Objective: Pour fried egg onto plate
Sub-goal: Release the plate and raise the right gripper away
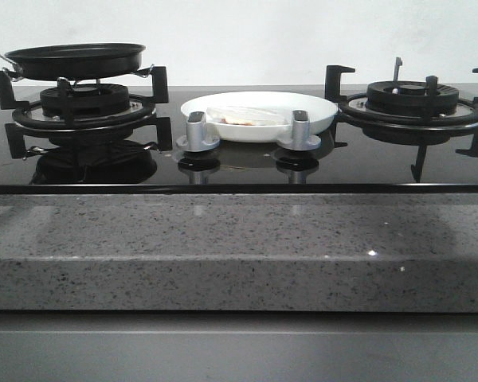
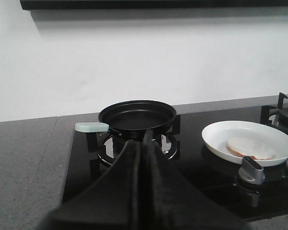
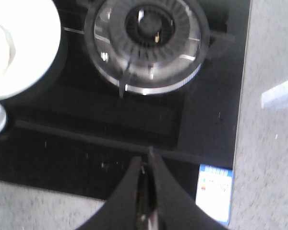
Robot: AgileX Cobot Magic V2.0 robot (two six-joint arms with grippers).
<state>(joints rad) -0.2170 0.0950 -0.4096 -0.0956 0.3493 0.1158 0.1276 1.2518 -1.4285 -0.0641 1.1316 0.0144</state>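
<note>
Front view, fried egg [image 1: 243, 118] on plate [image 1: 319, 118], pan [image 1: 76, 60] empty

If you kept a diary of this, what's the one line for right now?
egg: fried egg on plate | pan: empty, on left burner | left gripper: shut, empty | right gripper: shut, empty | pour: looks done

This is a kitchen cooking area. A black glass gas hob [image 1: 247, 171] is set into a speckled grey stone bench [image 1: 239, 255] against a plain white wall [image 1: 255, 32]. It has a burner with black pan supports at each side, the left burner [image 1: 84, 107] carrying a black frying pan [image 1: 76, 60] and the right burner [image 1: 414, 99] bare. Two silver control knobs [image 1: 197, 131] stand at the middle front, with a white plate [image 1: 319, 115] holding a fried egg [image 1: 243, 118] just behind them.
</note>
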